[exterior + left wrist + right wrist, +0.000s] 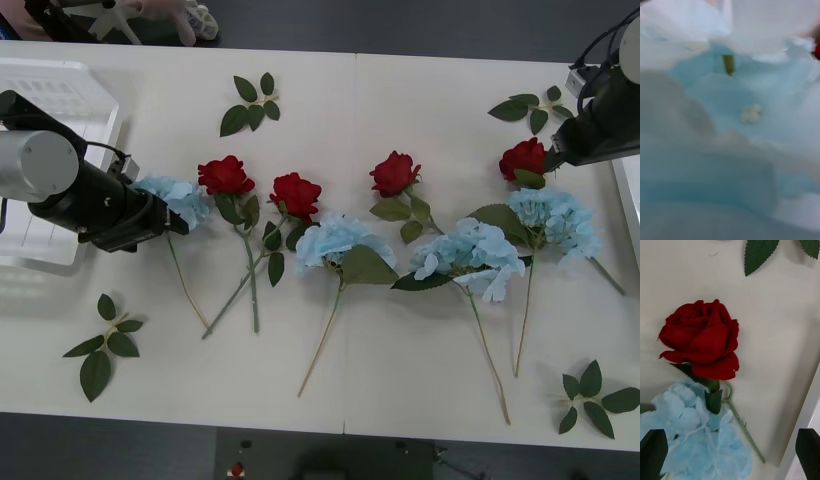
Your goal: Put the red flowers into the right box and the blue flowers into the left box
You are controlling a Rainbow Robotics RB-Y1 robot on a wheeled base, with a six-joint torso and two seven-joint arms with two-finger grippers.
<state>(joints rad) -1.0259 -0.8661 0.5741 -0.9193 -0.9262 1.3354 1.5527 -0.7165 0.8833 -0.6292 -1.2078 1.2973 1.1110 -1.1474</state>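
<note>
Several red flowers lie across the table: roses (pixel 225 175), (pixel 296 193), (pixel 394 172) and one at the far right (pixel 523 158). Blue flowers lie among them (pixel 335 240), (pixel 470 255), (pixel 555 220). My left gripper (pixel 172 222) presses into the leftmost blue flower (pixel 180 195), whose pale petals (pixel 737 112) sit right up against the left wrist camera. My right gripper (pixel 552 158) hangs open just beside the far-right rose (pixel 703 339), its black fingers (pixel 653 453) apart with that rose's stem and a blue head (pixel 696 435) between them. The left box (pixel 60 100) stands behind my left arm. The right box shows a thin white edge (pixel 630 200).
Loose green leaf sprigs lie at the back (pixel 250 103), back right (pixel 535 108), front left (pixel 103 345) and front right (pixel 595 398). Long stems trail toward the table's front edge. The right box's white rim (pixel 808 405) runs close beside the rose.
</note>
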